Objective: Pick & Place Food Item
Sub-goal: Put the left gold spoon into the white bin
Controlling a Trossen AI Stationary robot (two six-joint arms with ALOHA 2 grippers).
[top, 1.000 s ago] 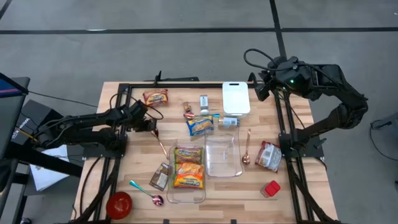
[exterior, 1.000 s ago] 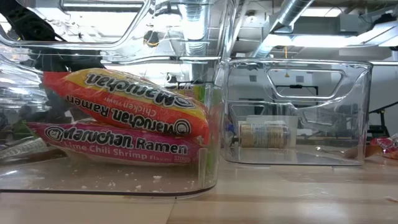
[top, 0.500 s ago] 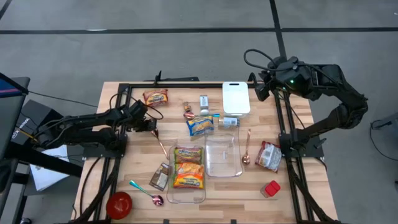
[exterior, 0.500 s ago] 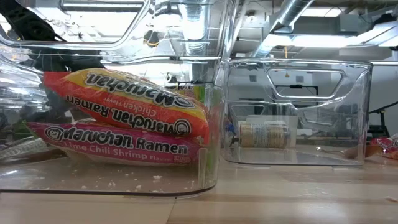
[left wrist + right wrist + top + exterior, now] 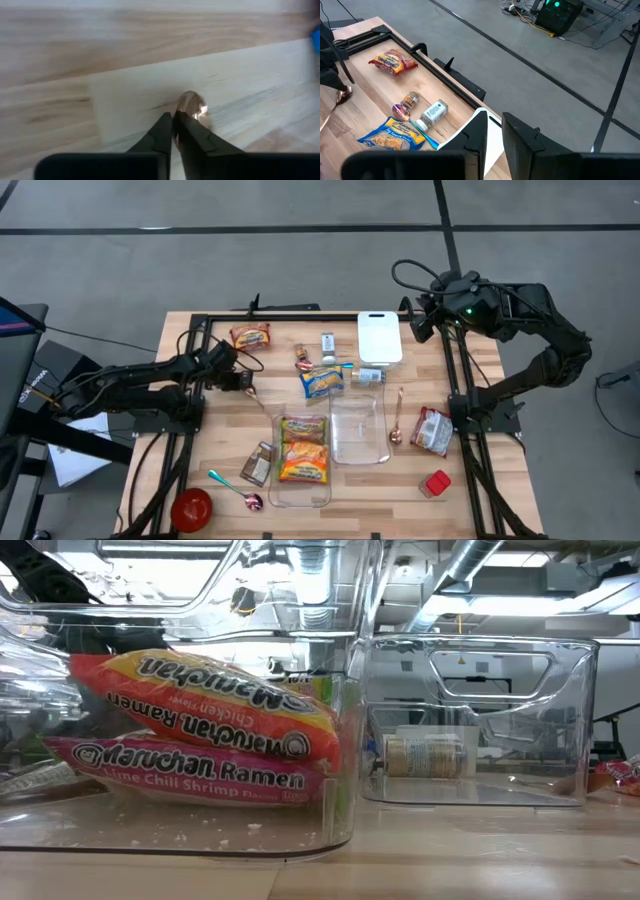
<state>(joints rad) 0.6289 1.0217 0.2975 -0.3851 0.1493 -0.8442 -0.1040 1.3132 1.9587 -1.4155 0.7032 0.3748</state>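
Since the earlier frame, left gripper (image 5: 243, 382) fingers (image 5: 162, 131) had pressed together over the copper spoon (image 5: 192, 106) on the bench (image 5: 480, 360), off-task; better to reopen and centre on the ramen packet (image 5: 250, 336) nearby; right gripper (image 5: 416, 320) idle, nearly closed.

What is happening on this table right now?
The left gripper is down on the table with its fingers shut on the end of a copper spoon. Three ramen packets already lie in one clear bin; the other clear bin beside it holds none. The right gripper waits high over the table's far right corner.
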